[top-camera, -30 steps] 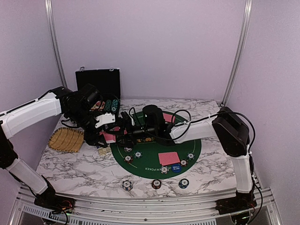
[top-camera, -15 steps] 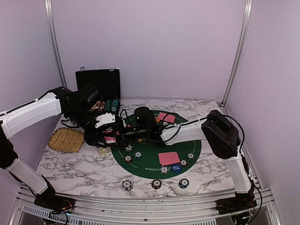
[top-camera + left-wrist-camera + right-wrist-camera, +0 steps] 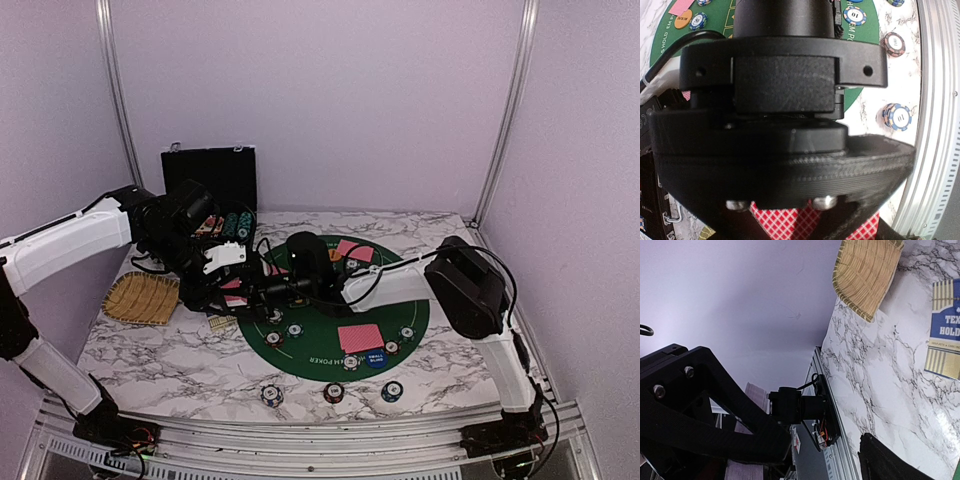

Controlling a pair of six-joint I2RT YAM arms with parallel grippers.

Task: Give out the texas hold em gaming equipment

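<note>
My left gripper [image 3: 228,288] was clenched on a small stack of red-backed playing cards [image 3: 790,222] at the left rim of the green felt mat [image 3: 312,352]. That stack was the part of the set not yet handed out. My right gripper [image 3: 258,290] had reached across to meet it, but the two wrists crowded together there and I could not tell whether its jaws were released or closing on a card. A good share of the job looked done. Dealt cards [image 3: 360,337] lay face down near the front of the mat, with another red pair at the far side. Several poker chips [image 3: 295,330] were spread around the felt, and the blue small blind disc [image 3: 375,360] sat by the near rim. The orange disc [image 3: 684,17] lay beside the far cards. The near-edge chips [image 3: 334,392], three of them, stood apart in a row on the bare marble. I judged that more cards had to be dealt, and that chips left in the black case [image 3: 210,175] might have to follow. I could not make out the triangle. The table was white marble with grey veins [image 3: 170,360]. A woven straw tray [image 3: 143,297] and a blue and gold booklet [image 3: 945,335] lay at its left. Plain lilac walls [image 3: 320,100] closed it in, with metal uprights [image 3: 115,100] in the corners.
</note>
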